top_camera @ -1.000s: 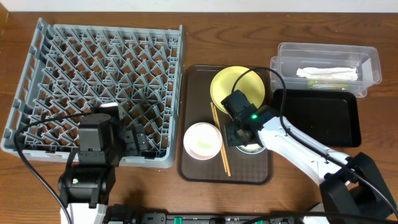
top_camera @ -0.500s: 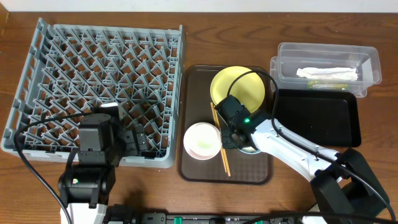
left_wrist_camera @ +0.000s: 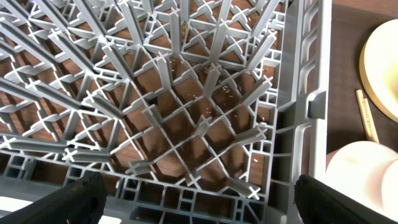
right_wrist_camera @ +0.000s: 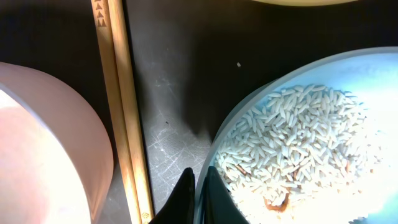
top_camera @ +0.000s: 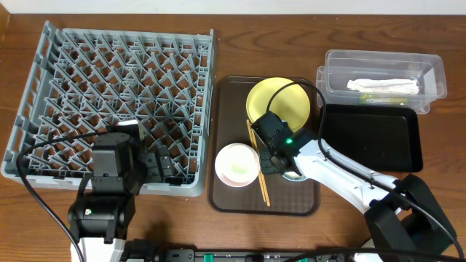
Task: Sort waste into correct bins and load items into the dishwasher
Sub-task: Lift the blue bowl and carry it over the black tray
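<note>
My right gripper [right_wrist_camera: 200,186] is shut on the rim of the light blue bowl [right_wrist_camera: 311,81], which holds whitish rice scraps [right_wrist_camera: 298,149] and sits on the brown serving tray [top_camera: 226,196]. Two wooden chopsticks [right_wrist_camera: 121,106] lie just left of it, also seen from overhead [top_camera: 258,167]. The white bowl [top_camera: 237,164] stands left of the chopsticks; the yellow plate [top_camera: 277,100] lies behind. The napkin [top_camera: 382,86] lies in the clear tub [top_camera: 384,65]. The black tray [top_camera: 373,137] is to the right. My left gripper [left_wrist_camera: 199,199] is open over the grey rack's [top_camera: 109,94] front right corner.
The rack's grid of pegs [left_wrist_camera: 186,93] fills the left wrist view, with the white bowl [left_wrist_camera: 367,174] and plate edge [left_wrist_camera: 382,62] at its right. The right arm [top_camera: 342,175] stretches across the table from the front right to the tray.
My right gripper moved left and slightly forward on the tray over the last second, settling on the blue bowl's left rim. The left arm has not moved.
</note>
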`<state>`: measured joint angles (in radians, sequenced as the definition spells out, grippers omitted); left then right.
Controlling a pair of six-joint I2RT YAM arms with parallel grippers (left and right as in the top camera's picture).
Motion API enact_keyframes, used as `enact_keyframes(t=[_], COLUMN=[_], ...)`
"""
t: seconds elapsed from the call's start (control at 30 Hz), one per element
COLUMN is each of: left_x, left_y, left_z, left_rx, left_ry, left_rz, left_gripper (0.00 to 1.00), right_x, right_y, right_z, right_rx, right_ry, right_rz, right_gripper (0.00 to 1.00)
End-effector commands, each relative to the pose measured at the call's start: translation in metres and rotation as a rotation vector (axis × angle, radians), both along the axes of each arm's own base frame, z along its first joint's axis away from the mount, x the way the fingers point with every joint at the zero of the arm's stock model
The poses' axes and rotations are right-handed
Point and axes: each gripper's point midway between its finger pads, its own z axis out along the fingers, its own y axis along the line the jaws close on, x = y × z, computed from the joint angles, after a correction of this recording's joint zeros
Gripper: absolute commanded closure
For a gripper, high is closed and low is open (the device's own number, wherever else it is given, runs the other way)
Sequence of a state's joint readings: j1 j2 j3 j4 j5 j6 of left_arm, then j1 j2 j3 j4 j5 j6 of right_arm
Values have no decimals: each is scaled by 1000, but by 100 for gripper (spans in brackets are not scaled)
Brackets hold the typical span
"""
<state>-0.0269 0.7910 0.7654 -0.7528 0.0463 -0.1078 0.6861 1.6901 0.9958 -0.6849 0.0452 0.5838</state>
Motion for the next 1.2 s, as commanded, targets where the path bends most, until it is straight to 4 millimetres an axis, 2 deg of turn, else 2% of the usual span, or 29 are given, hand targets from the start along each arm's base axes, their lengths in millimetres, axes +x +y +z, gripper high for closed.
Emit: enact_keyframes(t=[0.0, 0.23, 0.37, 0.53, 0.83, 1.17], left_x=[2, 2, 2, 2, 2, 1], left_y=[0, 0, 0, 0, 0, 0], left_z=[9, 9, 9, 9, 9, 8], left_rx=[-8, -8, -8, -8, -8, -8], left_ry=[-21, -21, -21, -21, -21, -15], left_rz=[9, 9, 9, 9, 9, 9], left_gripper=[1, 1, 1, 1, 1, 1], right_x=[1, 23, 45, 65, 87, 100], right_y=[3, 13, 8, 3, -41, -95], right_z=[3, 46, 70, 90, 112, 126], right_rx=[4, 18, 40, 120, 297, 501], right_ry=[7, -33, -64, -82, -55, -29], right_rz=[4, 52, 12, 10, -102, -178], right_gripper=[99, 99, 99, 99, 99, 99])
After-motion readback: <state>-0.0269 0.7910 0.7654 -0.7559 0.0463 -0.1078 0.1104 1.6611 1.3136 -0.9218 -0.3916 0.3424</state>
